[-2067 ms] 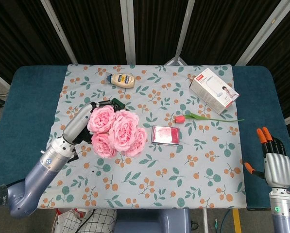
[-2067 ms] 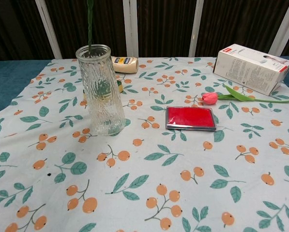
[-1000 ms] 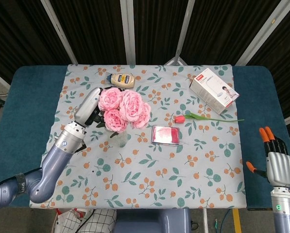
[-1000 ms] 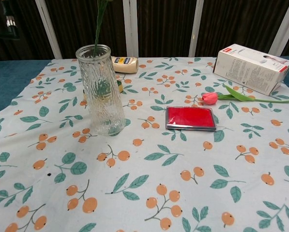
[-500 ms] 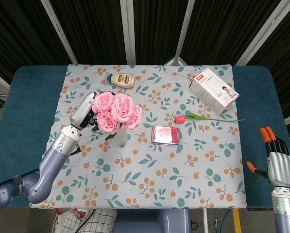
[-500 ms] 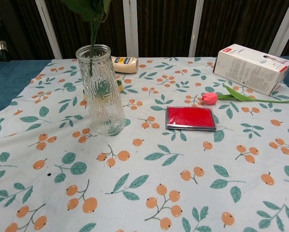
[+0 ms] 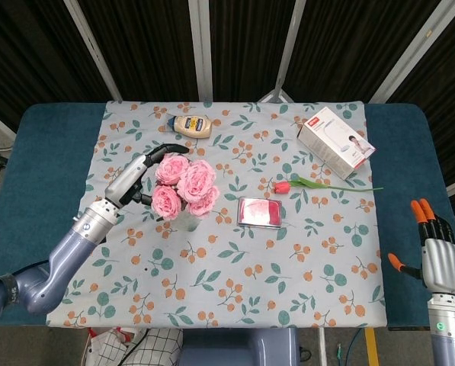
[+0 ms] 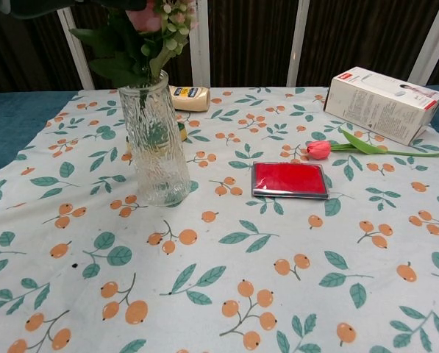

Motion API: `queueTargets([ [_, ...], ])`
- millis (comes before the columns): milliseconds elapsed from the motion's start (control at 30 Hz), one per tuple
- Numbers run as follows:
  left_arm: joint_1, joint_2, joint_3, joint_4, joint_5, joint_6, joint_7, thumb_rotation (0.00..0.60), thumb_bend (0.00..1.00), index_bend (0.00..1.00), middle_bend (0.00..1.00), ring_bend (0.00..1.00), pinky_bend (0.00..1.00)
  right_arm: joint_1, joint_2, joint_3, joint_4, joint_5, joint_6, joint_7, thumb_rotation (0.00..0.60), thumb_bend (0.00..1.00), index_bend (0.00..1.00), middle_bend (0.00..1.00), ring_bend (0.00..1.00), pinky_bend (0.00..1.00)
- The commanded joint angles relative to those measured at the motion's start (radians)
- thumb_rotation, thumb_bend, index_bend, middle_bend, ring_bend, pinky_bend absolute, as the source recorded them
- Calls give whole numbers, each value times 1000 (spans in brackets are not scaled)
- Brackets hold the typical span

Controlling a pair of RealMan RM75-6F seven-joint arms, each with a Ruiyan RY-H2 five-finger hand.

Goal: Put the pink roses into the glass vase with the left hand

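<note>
Standing in the tall ribbed glass vase (image 8: pixel 154 141), the bunch of pink roses (image 7: pixel 183 186) has its stems down inside, with leaves spilling over the rim. The left hand (image 7: pixel 145 174) sits just beside the flowers with its fingers opened out beside them; I cannot tell if it is touching them or has let go. I think the putting-in step is almost done. Next, the hand needs to pull away slowly so the vase does not tip. The right hand (image 7: pixel 437 248) hangs far off by the table edge, holding nothing. The white box (image 8: pixel 383 104) has a red label, too small to read.
</note>
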Motion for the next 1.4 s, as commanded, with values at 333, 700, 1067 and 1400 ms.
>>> queueTargets([
  [333,79,174,64,-22,71,-26,-14,600,171,0,3,0,77,0,-6,-2,-5,-9,8,-6,600,212,25,21,87,96],
  [700,347,372,225,-149,207,237,248,600,218,150,63,0,75,0,0,-14,-19,-31,8,-3,600,211,26,21,86,96],
  [1067,625,216,379,-14,325,553,643,600,238,157,99,0,75,4,22,-41,-19,-92,11,10,600,211,26,21,86,96],
  [1400,668,73,359,185,374,659,605,600,242,143,87,0,75,26,57,-83,19,-192,4,41,600,212,26,21,86,96],
])
